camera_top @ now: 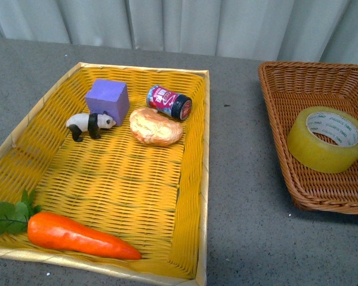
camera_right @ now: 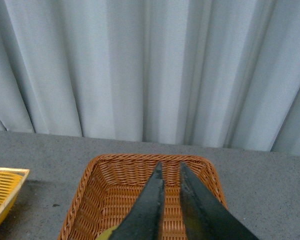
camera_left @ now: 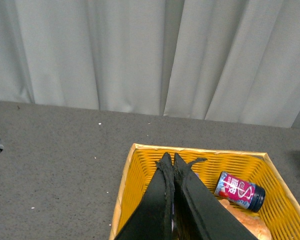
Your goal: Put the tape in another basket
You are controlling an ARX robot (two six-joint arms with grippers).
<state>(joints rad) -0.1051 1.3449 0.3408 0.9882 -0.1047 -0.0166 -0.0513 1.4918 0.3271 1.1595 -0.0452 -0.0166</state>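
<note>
Carrot (camera_top: 77,235): lower left of the front view, lying in the near end of the yellow tray, green leaves at its left end, tip pointing right.
Yellow tray (camera_top: 191,196): fills the left and centre of the front view, resting on the grey table (camera_top: 238,196).
Panda (camera_top: 89,125): upper left part of the tray, a small black-and-white figure standing just in front of the cube.
Cube (camera_top: 107,100): purple, at the tray's far end, touching or nearly touching the panda.
Bread (camera_top: 156,127): centre of the frame, right of the panda, just below the can.
Can (camera_top: 169,102): red and white with a dark end, lying on its side just above the bread.
Basket (camera_top: 286,119): brown wicker, right edge of the front view, well apart from the tray, partly cut off by the frame.
Tape (camera_top: 328,139): yellowish roll lying tilted inside the basket, resting on its floor near the right edge of the frame.
Curtain (camera_top: 179,24): pale folds across the top of the frame.
Left gripper (camera_left: 172,162): lower centre of the left wrist view, above the tray's far end, fingers pressed together with nothing between them.
Right gripper (camera_right: 170,172): lower centre of the right wrist view, above the basket, fingers almost together with a thin gap, holding nothing.
</note>
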